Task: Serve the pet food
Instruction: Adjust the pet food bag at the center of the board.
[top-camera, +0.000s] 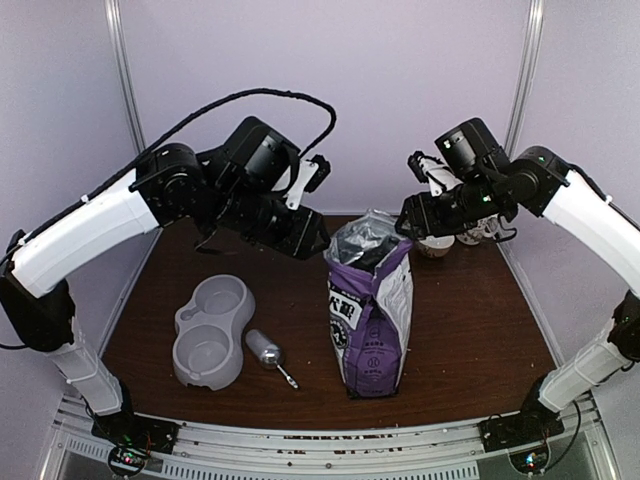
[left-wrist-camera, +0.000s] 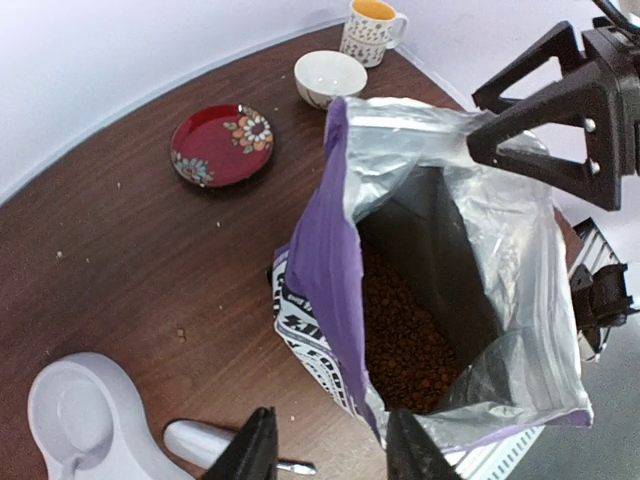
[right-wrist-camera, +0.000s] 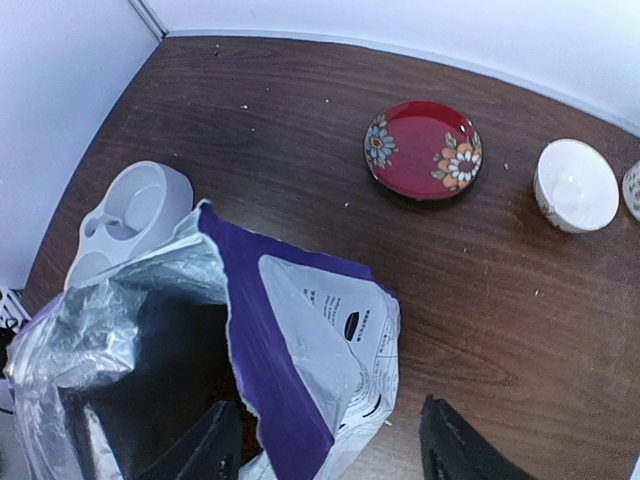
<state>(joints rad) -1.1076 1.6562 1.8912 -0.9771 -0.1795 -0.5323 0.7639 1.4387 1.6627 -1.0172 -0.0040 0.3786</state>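
Observation:
The purple printed bag (top-camera: 370, 320) stands upright in the middle of the table with its top torn open. In the left wrist view, brown pet food (left-wrist-camera: 405, 330) fills its lower inside. My left gripper (left-wrist-camera: 330, 452) hangs open over the bag's purple near wall, which runs between the fingers without being pinched. My right gripper (right-wrist-camera: 330, 455) is open too, straddling the bag's opposite top edge (right-wrist-camera: 300, 350). Seen from above, the left gripper (top-camera: 318, 243) and right gripper (top-camera: 408, 222) flank the bag's mouth.
A grey double-bowl feeder (top-camera: 210, 330) and a metal scoop (top-camera: 270, 355) lie left of the bag. At the back are a red flowered plate (right-wrist-camera: 425, 150), a white bowl (right-wrist-camera: 577, 185) and a patterned mug (left-wrist-camera: 372, 25).

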